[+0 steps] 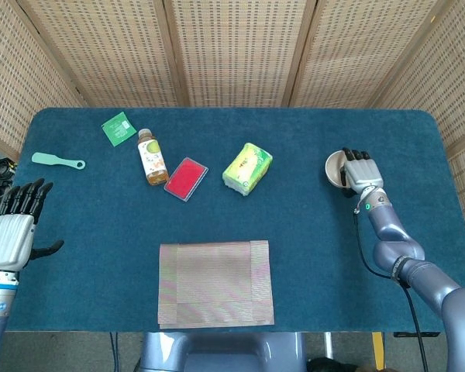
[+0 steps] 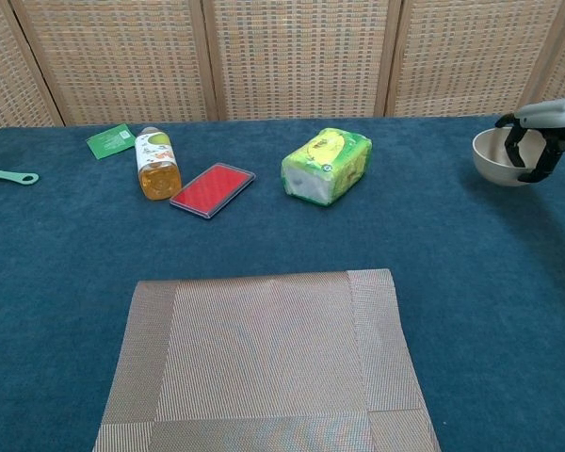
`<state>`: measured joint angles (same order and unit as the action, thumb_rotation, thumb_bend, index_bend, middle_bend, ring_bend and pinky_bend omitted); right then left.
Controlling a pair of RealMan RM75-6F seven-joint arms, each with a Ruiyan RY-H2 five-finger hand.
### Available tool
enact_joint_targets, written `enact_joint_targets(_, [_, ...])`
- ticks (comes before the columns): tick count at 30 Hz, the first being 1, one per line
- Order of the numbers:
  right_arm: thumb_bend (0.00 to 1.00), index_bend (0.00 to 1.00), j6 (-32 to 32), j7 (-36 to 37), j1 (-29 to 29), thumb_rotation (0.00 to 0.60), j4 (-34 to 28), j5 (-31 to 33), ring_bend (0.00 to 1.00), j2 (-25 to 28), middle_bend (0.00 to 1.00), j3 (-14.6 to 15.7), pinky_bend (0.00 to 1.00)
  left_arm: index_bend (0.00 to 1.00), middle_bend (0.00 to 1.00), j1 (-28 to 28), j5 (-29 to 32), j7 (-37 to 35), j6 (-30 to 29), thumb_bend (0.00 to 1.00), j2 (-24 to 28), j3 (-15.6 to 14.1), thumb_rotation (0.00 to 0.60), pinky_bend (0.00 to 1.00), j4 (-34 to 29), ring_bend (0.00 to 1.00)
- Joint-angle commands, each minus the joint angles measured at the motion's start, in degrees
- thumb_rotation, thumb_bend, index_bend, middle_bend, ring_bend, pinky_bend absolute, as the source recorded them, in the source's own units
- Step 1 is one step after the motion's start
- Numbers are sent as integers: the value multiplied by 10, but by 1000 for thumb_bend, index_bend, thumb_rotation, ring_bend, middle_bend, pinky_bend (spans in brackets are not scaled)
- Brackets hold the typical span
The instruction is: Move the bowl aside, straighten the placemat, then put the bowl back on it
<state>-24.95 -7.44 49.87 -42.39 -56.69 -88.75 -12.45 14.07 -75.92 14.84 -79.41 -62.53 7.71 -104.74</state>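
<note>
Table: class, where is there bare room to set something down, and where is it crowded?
Bare cloth lies between the placemat and the bowl in the right hand, and left of the placemat. It is crowded at the back left: spatula, packet, bottle, red case, tissues.

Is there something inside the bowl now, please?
In the bowl only the fingers of the right hand, hooked over its rim, can be seen. The visible inner wall is bare; the part behind the fingers is hidden.
</note>
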Motion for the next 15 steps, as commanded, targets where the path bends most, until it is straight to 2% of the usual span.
enact_joint_targets(1, [259, 342, -6, 9, -5, 600, -2, -5, 0, 0, 0, 1, 0, 0, 0, -1, -3, 0, -2, 0, 0, -2, 600, 0, -2, 0])
enact_joint_targets(2, [123, 219, -8, 11, -7, 600, -6, -6, 0, 3, 0, 1, 0, 0, 0, -2, -4, -1, -3, 0, 0, -2, 600, 0, -2, 0])
enact_joint_targets(3, [37, 141, -13, 13, -8, 600, -12, -8, 0, 7, 0, 1, 0, 0, 0, -2, -5, -1, -4, 0, 1, -2, 600, 0, -3, 0])
enact_joint_targets(4, [10, 113, -21, 14, -12, 600, -23, -11, 0, 14, 0, 1, 0, 0, 0, -2, -7, -3, -5, 0, 2, -3, 600, 0, -4, 0])
enact_joint_targets(7, [0, 85, -41, 10, -20, 600, -52, -17, 0, 30, 0, 4, 0, 0, 0, -3, -11, -7, -6, 0, 3, -4, 600, 0, -4, 0])
enact_joint_targets(9, [0, 83, -72, 3, -35, 600, -95, -26, 0, 54, 0, 8, 0, 0, 0, -3, -22, -17, -9, 0, 4, -5, 600, 0, -2, 0])
enact_joint_targets(13, [0, 78, -206, -4, -93, 600, -231, -76, 0, 126, 0, 17, 0, 0, 0, -8, -61, -46, -26, 0, 2, -11, 600, 0, 13, 0])
enact_joint_targets(15, [0, 75, -259, -8, -118, 600, -275, -103, 0, 150, 0, 25, 0, 0, 0, -8, -76, -55, -30, 0, 0, -16, 600, 0, 20, 0])
